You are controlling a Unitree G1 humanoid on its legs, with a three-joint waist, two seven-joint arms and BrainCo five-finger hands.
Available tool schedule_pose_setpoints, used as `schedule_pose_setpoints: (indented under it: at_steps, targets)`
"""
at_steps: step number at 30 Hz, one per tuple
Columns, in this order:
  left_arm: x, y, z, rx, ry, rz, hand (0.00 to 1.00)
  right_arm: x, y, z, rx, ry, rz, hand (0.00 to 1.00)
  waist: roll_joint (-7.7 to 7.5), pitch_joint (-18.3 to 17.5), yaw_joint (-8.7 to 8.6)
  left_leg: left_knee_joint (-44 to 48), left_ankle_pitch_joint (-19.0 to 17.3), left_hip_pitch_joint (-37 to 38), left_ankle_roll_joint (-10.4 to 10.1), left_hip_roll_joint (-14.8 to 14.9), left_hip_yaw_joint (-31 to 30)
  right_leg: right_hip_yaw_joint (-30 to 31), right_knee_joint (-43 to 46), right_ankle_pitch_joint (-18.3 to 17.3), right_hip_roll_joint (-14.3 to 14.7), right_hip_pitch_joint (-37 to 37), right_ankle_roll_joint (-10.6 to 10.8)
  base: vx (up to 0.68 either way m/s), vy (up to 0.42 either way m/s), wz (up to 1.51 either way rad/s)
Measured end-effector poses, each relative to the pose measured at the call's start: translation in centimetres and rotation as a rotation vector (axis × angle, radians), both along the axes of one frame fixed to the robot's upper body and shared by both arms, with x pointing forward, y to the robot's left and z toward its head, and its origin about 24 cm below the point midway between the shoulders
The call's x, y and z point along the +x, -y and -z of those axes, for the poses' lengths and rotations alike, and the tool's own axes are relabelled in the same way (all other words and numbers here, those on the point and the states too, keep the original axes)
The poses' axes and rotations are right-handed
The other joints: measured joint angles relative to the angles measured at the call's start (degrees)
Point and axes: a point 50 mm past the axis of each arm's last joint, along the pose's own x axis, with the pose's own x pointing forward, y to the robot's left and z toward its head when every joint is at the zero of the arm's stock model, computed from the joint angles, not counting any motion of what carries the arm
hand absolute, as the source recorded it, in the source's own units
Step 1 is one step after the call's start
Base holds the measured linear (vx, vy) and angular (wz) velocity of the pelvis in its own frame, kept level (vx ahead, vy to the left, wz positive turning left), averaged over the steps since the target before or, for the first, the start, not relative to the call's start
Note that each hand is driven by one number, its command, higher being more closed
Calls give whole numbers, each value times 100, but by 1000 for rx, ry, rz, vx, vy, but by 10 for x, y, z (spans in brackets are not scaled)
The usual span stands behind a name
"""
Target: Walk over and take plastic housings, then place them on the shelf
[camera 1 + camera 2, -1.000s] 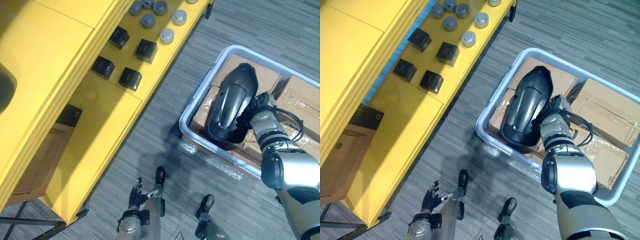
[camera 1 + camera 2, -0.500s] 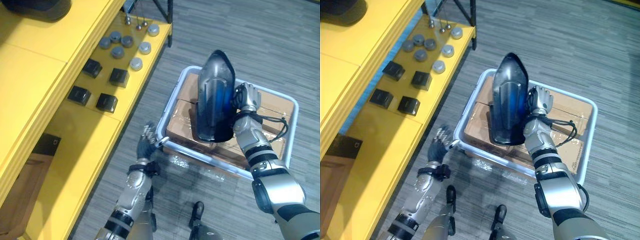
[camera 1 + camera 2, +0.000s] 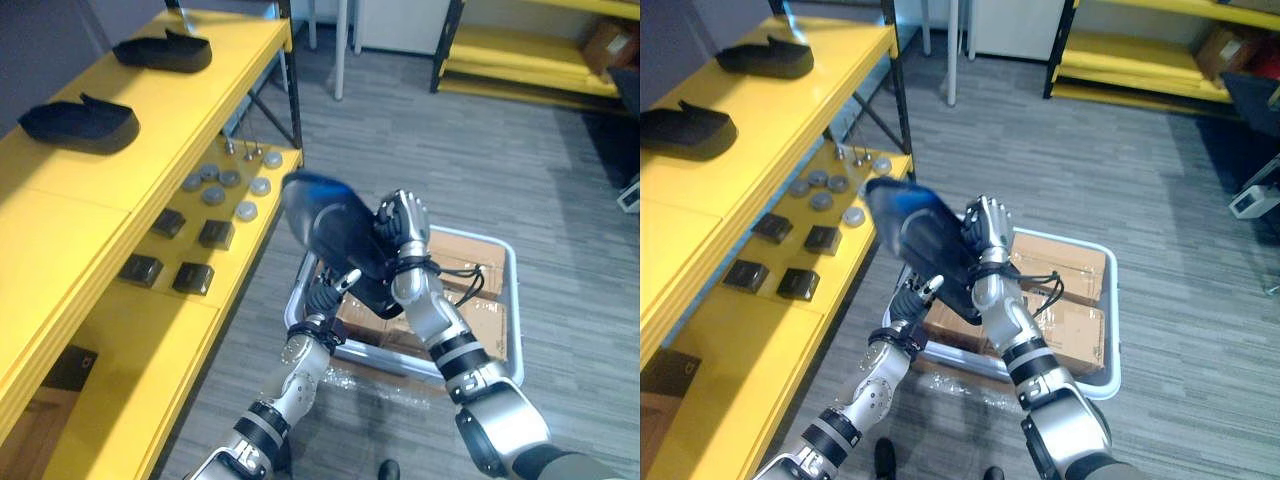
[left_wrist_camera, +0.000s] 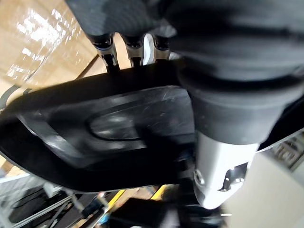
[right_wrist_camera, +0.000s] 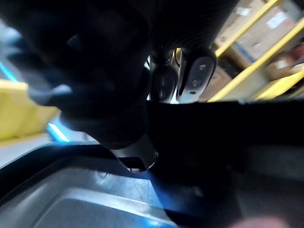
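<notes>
A glossy black plastic housing (image 3: 335,235) hangs in the air over the left end of the grey bin (image 3: 512,300). My right hand (image 3: 402,222) is shut on its right edge, the fingers (image 5: 199,76) curled over the rim. My left hand (image 3: 326,296) reaches up from below, and its straight fingers (image 4: 133,50) touch the housing (image 4: 109,137) on its underside. Two more black housings (image 3: 80,120) (image 3: 165,50) lie on the top level of the yellow shelf (image 3: 140,170) at my left.
Cardboard boxes (image 3: 470,320) fill the bin. On the shelf's lower level lie small black blocks (image 3: 215,234) and several grey round caps (image 3: 245,210). A black post (image 3: 295,100) stands at the shelf's far corner. Another yellow rack (image 3: 520,60) stands at the back right.
My view has lifted and now takes in the shelf top. The right hand has carried the housing up and to the left, tipping it over. The left hand has risen under it.
</notes>
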Motion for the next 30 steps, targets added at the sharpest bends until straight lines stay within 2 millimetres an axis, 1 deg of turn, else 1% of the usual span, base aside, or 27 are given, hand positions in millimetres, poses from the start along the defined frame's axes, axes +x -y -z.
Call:
schedule_pose_setpoints:
  at_steps: [3, 5, 7, 11, 12, 18, 20, 23, 25, 27, 29, 30]
  targets:
    - [-1, 2, 9, 47, -36, -27, 0, -7, -3, 8, 14, 1, -21, 100, -19, -119, 2, -4, 6, 73, -9, 20, 77, 84, -17, -1, 14, 34, -9, -63, 8, -12]
    - [-2, 1, 18, 101, -73, -72, 0, -17, -8, 14, 27, 12, -57, 100, -25, -233, -48, -7, 5, 85, -10, 20, 122, 107, -130, 36, 17, 73, -54, -67, 23, -9]
    - [-2, -2, 22, 143, -88, -113, 0, -22, -13, 22, 27, 3, -86, 100, -52, -304, -95, -24, 2, 114, -13, 36, 130, 110, -175, 66, 29, 115, -82, -58, 22, -5]
    - [-2, -7, 28, 232, -99, -190, 0, -28, -14, 33, 49, -15, -105, 100, -97, -419, -80, -27, -33, 176, -58, 101, 138, 125, -227, 97, 92, 183, -110, -47, 0, -4]
    - [-1, -9, 29, 252, -105, -218, 100, -29, -14, 35, 49, -20, -108, 100, -113, -459, -68, -27, -49, 176, -78, 114, 140, 129, -299, 131, 122, 207, -124, -26, 4, -5]
    - [0, -15, 29, 229, -123, -287, 100, -32, -16, 43, 76, -42, -121, 100, -162, -576, -62, -26, -55, 205, -89, 134, 260, 236, -466, 238, 153, 242, -130, 0, 9, -10]
    - [1, -19, 26, 164, -127, -329, 100, -35, -13, 51, 85, -67, -115, 100, -187, -614, -85, -25, -55, 257, -92, 125, 269, 245, -510, 246, 150, 310, -127, 13, 6, -3]
    - [3, -25, 24, 79, -136, -380, 100, -37, -12, 56, 116, -80, -122, 100, -190, -661, -89, -12, -47, 266, -102, 135, 274, 249, -531, 247, 162, 325, -128, 10, 3, -1]
    - [3, -28, 22, 18, -143, -408, 100, -44, -19, 60, 136, -91, -167, 100, -196, -667, -88, -7, -43, 301, -108, 141, 269, 241, -535, 246, 168, 365, -128, 0, 0, 0]
    - [-1, -34, 22, -47, -142, -431, 100, -51, -21, 62, 192, -92, -194, 100, -193, -697, -77, -7, -42, 328, -109, 138, 231, 194, -538, 244, 169, 418, -129, 17, 9, 12]
    - [-16, -38, 22, -121, -126, -439, 100, -63, -25, 60, 272, -69, -244, 100, -192, -709, -84, -6, -34, 321, -120, 119, 7, -44, -547, 216, 197, 542, -113, 19, -12, 53]
    - [-26, -40, 24, -160, -125, -435, 100, -72, -27, 61, 341, -65, -278, 100, -186, -716, -66, -6, -21, 298, -141, 81, -244, -285, -497, 96, 191, 650, -105, 20, -35, 98]
